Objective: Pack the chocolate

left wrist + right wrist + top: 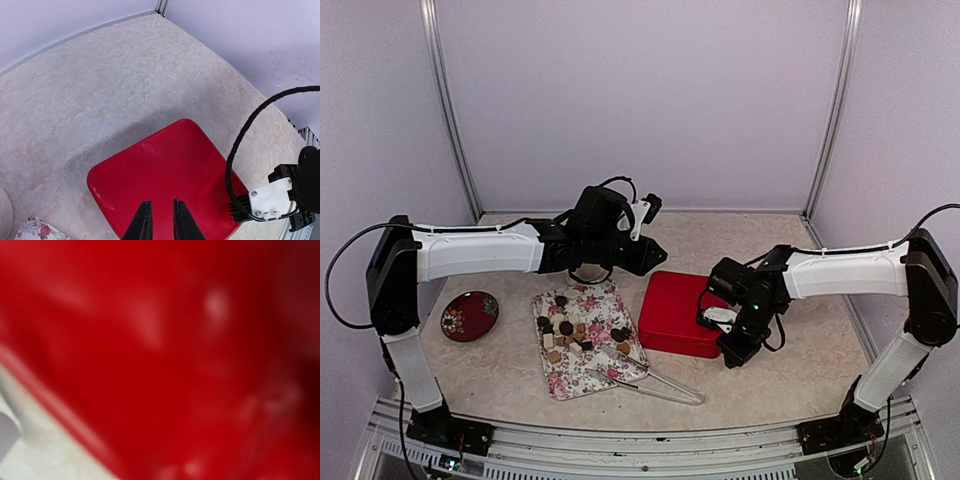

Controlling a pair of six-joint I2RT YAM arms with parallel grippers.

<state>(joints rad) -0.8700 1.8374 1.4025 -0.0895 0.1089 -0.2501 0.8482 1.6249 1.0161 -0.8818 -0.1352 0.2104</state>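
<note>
At the left of the worktop [510,375] a small dark red plate [470,315] is seen. Beside it a floral tray [563,380] is placed, and the chocolate [570,330] is spread on it in brown, tan and cream pieces. Metal tongs [655,380] are laid with one end on the tray's near right corner and the other end on the worktop. To the right of the tray a red box [680,312] is set. The left claw [161,220] is held over the box; its fingers are brought almost together, with only a thin gap, and nothing is gripped. The right claw [717,320] is placed at the box's right edge. Its opening cannot be told, because the right wrist view is filled with blurred red.
</note>
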